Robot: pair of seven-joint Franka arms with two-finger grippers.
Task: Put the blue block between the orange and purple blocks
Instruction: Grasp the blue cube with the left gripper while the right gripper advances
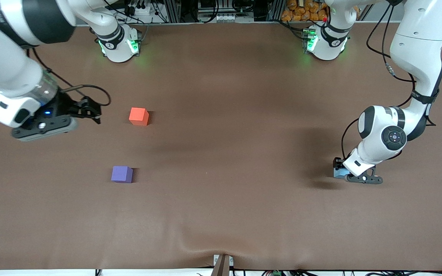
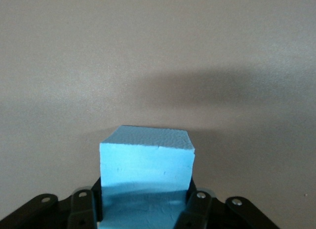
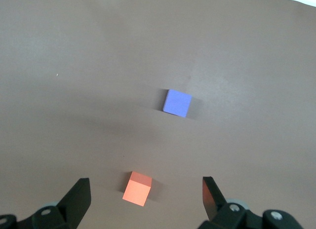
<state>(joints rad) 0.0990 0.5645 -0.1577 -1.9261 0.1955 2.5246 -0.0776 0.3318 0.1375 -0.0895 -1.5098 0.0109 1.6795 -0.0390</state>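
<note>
Low at the left arm's end of the brown surface (image 1: 221,214), the left gripper (image 1: 340,173) has its fingers (image 2: 197,209) clamped on the small sky-blue matte cube (image 2: 146,162). The right gripper (image 1: 90,111) hangs with fingers apart, beside the small orange-red matte cube (image 1: 138,116); the small violet-purple matte cube (image 1: 122,174) sits nearer the front camera.

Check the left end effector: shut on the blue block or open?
Shut on it. In the left wrist view the fingers press both sides of the blue block; the left end effector is low at the table.
</note>
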